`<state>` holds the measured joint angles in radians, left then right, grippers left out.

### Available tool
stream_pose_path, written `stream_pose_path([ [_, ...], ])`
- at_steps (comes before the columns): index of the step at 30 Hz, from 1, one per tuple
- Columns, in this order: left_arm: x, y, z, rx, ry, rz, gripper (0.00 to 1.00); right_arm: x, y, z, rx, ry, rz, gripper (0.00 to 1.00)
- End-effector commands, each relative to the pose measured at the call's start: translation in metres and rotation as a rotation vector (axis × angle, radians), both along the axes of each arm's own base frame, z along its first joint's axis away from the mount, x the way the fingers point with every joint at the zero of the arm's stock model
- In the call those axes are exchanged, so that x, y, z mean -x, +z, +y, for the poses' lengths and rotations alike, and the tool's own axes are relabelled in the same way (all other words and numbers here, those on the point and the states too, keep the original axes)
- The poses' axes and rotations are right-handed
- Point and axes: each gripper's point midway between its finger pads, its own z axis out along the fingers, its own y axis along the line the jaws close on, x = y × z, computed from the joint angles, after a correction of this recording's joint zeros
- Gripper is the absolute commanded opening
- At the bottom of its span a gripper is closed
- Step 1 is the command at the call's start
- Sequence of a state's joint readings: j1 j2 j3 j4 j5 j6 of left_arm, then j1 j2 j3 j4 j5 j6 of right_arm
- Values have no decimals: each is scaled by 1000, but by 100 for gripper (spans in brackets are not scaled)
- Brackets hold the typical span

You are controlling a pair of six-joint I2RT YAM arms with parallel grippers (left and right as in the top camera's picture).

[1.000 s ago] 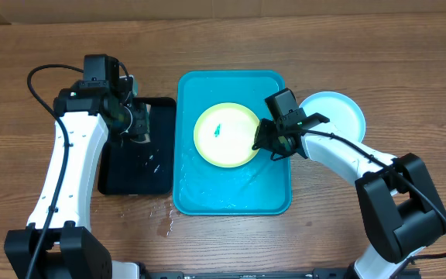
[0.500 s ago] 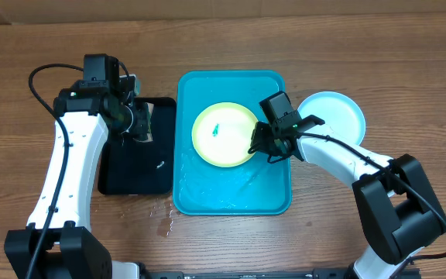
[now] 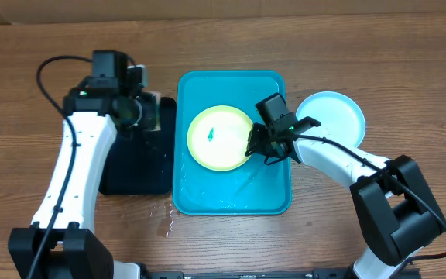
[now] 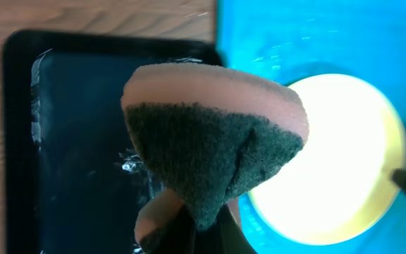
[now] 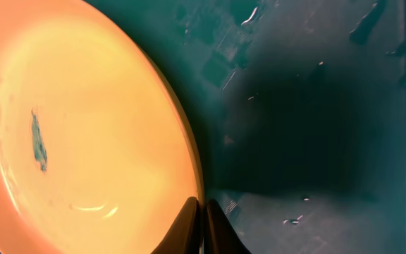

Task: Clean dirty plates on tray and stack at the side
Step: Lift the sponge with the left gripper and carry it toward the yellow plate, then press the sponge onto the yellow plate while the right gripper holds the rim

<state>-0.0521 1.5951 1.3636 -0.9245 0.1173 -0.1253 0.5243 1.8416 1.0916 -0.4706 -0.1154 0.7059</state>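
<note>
A lime-green plate point(image 3: 219, 138) with a small teal smudge point(image 3: 210, 136) lies on the turquoise tray point(image 3: 231, 194). My right gripper point(image 3: 252, 147) is shut on the plate's right rim. In the right wrist view its fingertips point(image 5: 201, 226) pinch the edge of that plate point(image 5: 83, 120). A light blue plate point(image 3: 331, 116) rests on the table to the right of the tray. My left gripper point(image 4: 201, 236) is shut on a pink sponge point(image 4: 213, 141) with a dark green scouring face. It hangs over the black tray point(image 4: 69, 141), near the turquoise tray's left edge.
The black tray point(image 3: 134, 167) sits against the turquoise tray's left side and looks wet. Water drops point(image 3: 165, 225) lie on the wooden table near the turquoise tray's front left corner. The turquoise tray's floor point(image 5: 316, 106) is wet too.
My right gripper has closed on the green plate's rim, and the plate has slid slightly left. My left arm has shifted right toward the turquoise tray with the sponge.
</note>
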Motion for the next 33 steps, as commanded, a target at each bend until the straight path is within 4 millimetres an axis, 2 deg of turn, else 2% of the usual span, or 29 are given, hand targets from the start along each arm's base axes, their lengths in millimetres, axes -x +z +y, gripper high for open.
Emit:
stream_pose_path([
  [1, 1, 6, -33, 38, -37, -24, 4, 3, -3, 2, 2, 3, 5, 4],
  [7, 9, 9, -87, 48, -169, -45, 4, 9, -4, 5, -9, 15, 27, 4],
  [11, 11, 4, -109, 44, -224, -46, 4, 9, -4, 5, -12, 16, 27, 6],
  [13, 9, -5, -116, 42, -240, -35, 4, 9, -4, 5, -13, 17, 28, 6],
  [25, -10, -70, -127, 29, -240, 62, 4, 9, -4, 5, -12, 17, 27, 6],
  [33, -20, -71, -129, 22, -259, 25, 4, 9, -4, 5, -12, 17, 27, 6],
])
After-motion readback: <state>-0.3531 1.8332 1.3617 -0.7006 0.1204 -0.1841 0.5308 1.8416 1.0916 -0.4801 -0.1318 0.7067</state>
